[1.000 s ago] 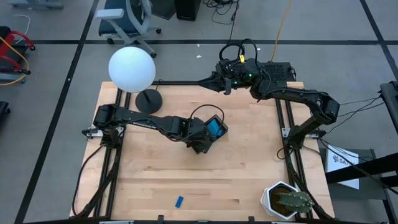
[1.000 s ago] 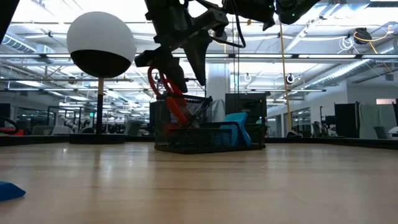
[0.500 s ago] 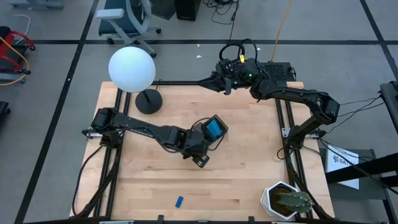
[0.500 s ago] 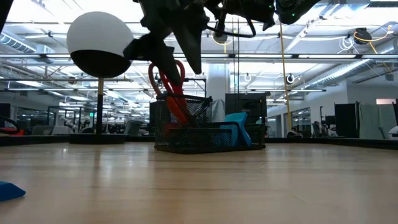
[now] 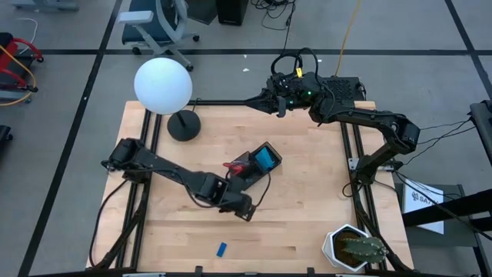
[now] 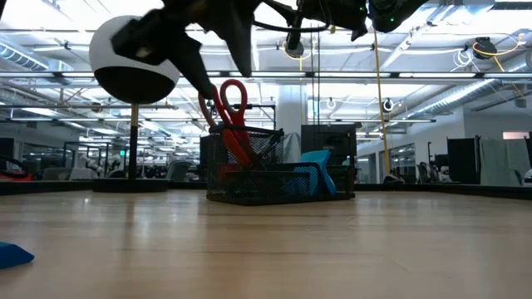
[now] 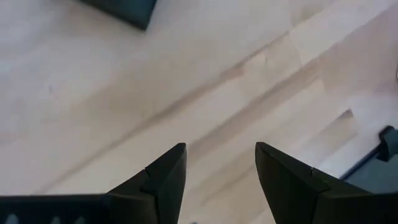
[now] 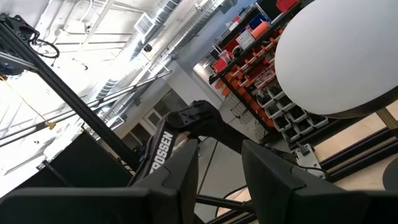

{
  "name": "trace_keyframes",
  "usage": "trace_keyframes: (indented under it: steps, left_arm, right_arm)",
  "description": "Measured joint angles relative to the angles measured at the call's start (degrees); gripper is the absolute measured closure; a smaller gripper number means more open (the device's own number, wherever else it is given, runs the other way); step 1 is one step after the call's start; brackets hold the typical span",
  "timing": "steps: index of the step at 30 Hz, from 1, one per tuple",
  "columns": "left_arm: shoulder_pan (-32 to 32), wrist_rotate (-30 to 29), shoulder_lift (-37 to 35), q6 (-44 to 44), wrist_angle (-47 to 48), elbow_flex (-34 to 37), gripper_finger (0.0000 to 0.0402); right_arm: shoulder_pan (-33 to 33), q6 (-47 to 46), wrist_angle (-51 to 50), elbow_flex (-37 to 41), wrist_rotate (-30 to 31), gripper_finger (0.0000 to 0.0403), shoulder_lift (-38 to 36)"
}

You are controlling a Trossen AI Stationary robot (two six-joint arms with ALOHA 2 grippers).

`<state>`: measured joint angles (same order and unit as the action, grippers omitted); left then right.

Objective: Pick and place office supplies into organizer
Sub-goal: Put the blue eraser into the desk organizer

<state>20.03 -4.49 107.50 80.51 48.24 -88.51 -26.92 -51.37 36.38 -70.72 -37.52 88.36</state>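
Black wire-mesh organizer (image 6: 278,176), red loop-handled scissors (image 6: 229,112) upright, handles partly arm-hidden. Left gripper (image 5: 244,212) fingers spread, empty over plank worktop (image 5: 307,223). Right gripper (image 5: 281,110) fingers parted, upper centre.

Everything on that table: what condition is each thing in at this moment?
Organizer: upright, holding items.
Scissors: standing in organizer, red handles up.
Blue notepad: inside organizer.
Blue eraser: lying loose on table.
Left tool: open, empty, over bare wood.
Right tool: raised, empty, at table's far edge.
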Motion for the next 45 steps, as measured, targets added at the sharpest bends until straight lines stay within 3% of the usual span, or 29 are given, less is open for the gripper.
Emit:
trace_keyframes:
  steps: [20, 31, 40, 45]
  left_arm:
    - [10.37, 2.36, 0.54, 11.57, 2.95, -0.02, 0.0204]
    - [15.25, 10.67, 5.05, 22.74, 3.8, -0.29, 0.0204]
    - [16.15, 11.72, 12.66, 27.41, 5.26, -9.43, 0.0204]
    - [16.13, 11.74, 14.69, 28.12, 7.52, -10.86, 0.0204]
  right_arm:
    - [0.01, 0.0, 0.0, 0.0, 0.0, 0.0287, 0.0]
    - [0.02, 0.0, 0.0, 0.0, 0.0, 0.0287, 0.0]
    - [0.01, 0.0, 0.0, 0.0, -0.02, 0.0287, 0.0]
    - [0.0, 0.0, 0.0, 0.0, -0.01, 0.0286, 0.0]
